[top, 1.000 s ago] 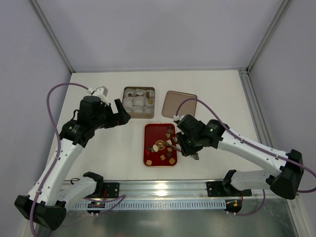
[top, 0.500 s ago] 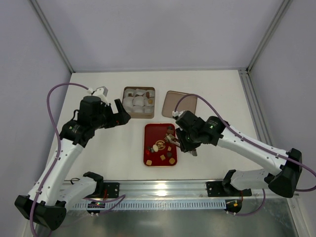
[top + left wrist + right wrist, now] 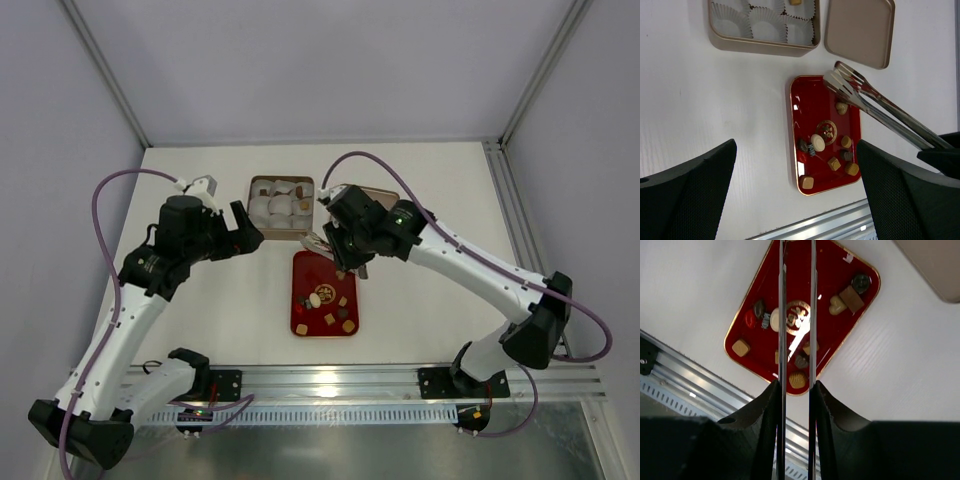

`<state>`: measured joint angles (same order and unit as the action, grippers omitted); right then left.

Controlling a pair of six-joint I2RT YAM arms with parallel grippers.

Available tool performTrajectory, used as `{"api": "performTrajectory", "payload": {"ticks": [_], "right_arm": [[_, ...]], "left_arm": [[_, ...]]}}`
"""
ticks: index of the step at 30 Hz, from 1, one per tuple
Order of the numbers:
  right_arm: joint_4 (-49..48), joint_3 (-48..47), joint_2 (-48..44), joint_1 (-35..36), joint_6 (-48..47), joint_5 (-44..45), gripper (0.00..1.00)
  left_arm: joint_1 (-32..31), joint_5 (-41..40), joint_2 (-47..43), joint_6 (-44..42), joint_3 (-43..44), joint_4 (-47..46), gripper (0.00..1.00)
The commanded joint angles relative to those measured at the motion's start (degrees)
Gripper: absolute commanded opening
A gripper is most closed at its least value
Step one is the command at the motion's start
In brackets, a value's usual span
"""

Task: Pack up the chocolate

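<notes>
The chocolate (image 3: 316,299) lies as several small brown, tan and cream pieces on the red tray (image 3: 305,272). It also shows in the left wrist view (image 3: 817,141) and the right wrist view (image 3: 797,380). My right gripper (image 3: 346,248) (image 3: 796,385) is shut on metal tongs (image 3: 324,243) (image 3: 865,95). The tong tips hang over the tray's far edge, close together. Whether they hold a piece I cannot tell. My left gripper (image 3: 245,230) (image 3: 796,144) hangs open and empty above the table, left of the tray (image 3: 810,110).
A gold box (image 3: 281,207) (image 3: 760,46) lined with white paper cups sits just beyond the tray, a few pieces in its far cups. Its lid (image 3: 857,32) (image 3: 935,265) lies flat to the right of it. A metal rail (image 3: 330,380) runs along the near edge.
My right arm has swung the tongs from the tray's right side up to its far edge, toward the box, and squeezed them a little. The left arm has stayed still.
</notes>
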<state>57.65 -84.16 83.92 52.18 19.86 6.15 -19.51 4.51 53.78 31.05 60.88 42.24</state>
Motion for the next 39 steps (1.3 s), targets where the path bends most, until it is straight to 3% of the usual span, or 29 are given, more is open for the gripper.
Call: {"api": "performTrajectory", "payload": {"ticks": [1, 11, 19, 26, 33, 39], "right_arm": [[-6.1, -6.8, 6.3, -1.5, -3.2, -0.5, 0.32], [-9.0, -27.3, 26.3, -6.4, -4.4, -2.2, 0.33], [-10.3, -34.6, 33.8, -9.6, -3.7, -4.5, 0.33], [-10.2, -35.8, 36.0, -9.6, -3.8, -5.5, 0.33], [-11.8, -31.3, 34.5, -9.3, -3.3, -5.4, 0.34], [-11.9, -30.9, 34.8, -9.3, -3.4, -5.4, 0.41]], "left_arm": [[-0.1, -0.7, -1.0, -0.9, 1.5, -0.6, 1.0], [-0.1, -1.5, -1.2, -1.9, 2.7, 0.7, 1.0], [-0.1, -1.8, -1.0, -2.3, 2.7, 0.9, 1.0], [-0.1, -1.6, -0.7, -2.1, 2.7, 0.8, 1.0], [-0.1, -1.2, -0.5, -1.9, 2.7, 0.7, 1.0], [-0.1, -0.9, -0.4, -1.5, 2.7, 0.6, 1.0]]}}
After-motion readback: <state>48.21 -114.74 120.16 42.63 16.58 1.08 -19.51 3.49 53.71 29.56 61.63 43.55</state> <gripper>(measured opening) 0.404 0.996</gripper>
